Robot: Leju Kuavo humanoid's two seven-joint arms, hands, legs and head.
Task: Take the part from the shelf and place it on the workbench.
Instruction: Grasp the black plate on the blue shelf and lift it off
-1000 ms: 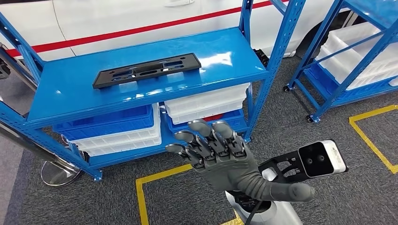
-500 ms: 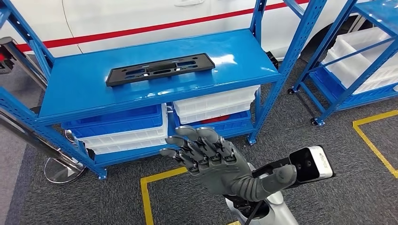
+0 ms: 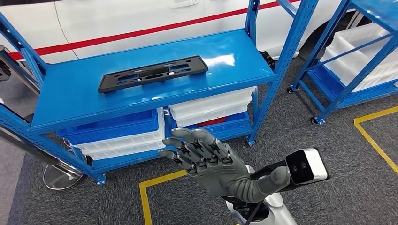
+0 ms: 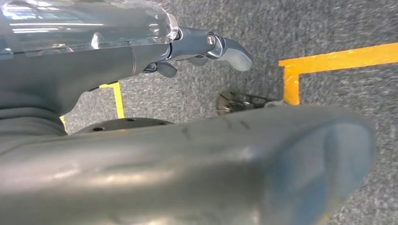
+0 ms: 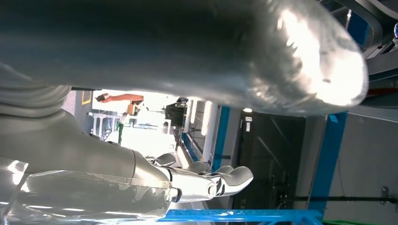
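The part [image 3: 153,74] is a long, flat, black plate with slots and holes cut in it. It looks like hard plastic, though that is a guess. It lies on the top board of the blue shelf [image 3: 225,56], which is smooth, shiny metal. In the head view the part's long side runs from about 8 o'clock to 2 o'clock, almost straight across. The right hand [image 3: 211,161] is held up in front of the shelf, higher than the top board. It is grey and holds nothing, and its fingers are spread apart and point up toward the shelf. From this hand the part lies at about 11 o'clock, well apart, with the shelf's front edge between them. The left hand [image 4: 206,47] shows in the left wrist view, hanging over the grey carpet with yellow tape lines. Its fingers look a bit curled and hold nothing, but I cannot tell if they are spread or closed. So the right hand seems the one nearer to the part. To take it, the hand would need to go over the edge, then close across the part's thin width. Under the top board sit white and blue plastic bins [image 3: 117,133].
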